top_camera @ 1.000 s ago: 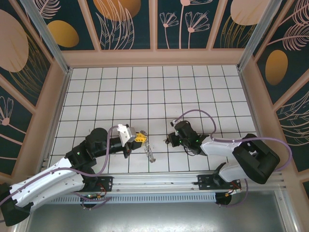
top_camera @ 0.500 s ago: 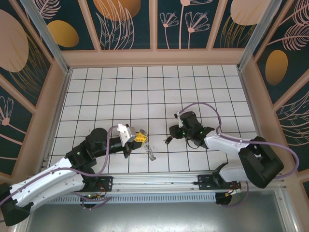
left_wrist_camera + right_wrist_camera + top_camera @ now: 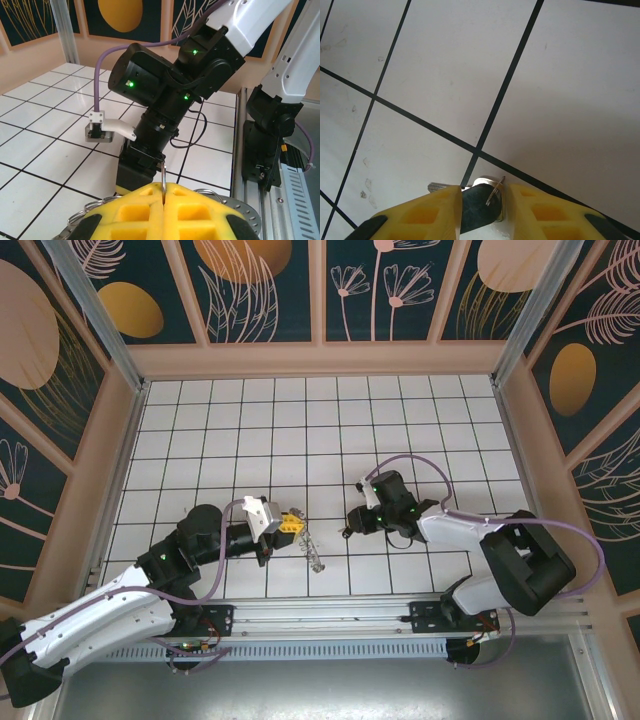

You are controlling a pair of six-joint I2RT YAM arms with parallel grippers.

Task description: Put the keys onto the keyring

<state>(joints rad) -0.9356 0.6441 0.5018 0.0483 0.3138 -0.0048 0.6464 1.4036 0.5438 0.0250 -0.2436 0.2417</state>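
Note:
The keyring (image 3: 296, 513) is a grey metal hoop fringed with small loops, and a strand of them hangs down above the tiles (image 3: 314, 560). My left gripper (image 3: 288, 524) is shut on it. In the left wrist view the hoop's thin edge (image 3: 163, 175) stands pinched between the yellow fingers (image 3: 135, 212). The keys (image 3: 346, 532) are one small dark piece lying on the floor in front of my right gripper (image 3: 354, 522). In the right wrist view its black head (image 3: 477, 210) sits between the open jaws of my right gripper (image 3: 484, 190). It touches the left finger (image 3: 432, 212). A narrow gap remains at the right finger.
White tiled floor (image 3: 300, 430) with black grid lines, walled on three sides by patterned panels. The right arm's wrist and purple cable (image 3: 165, 85) hang close in front of the left gripper. A metal rail (image 3: 330, 615) runs along the near edge.
The right wrist turned, its jaws now straddling the key's head. The key stayed on the floor. The left arm and keyring held still.

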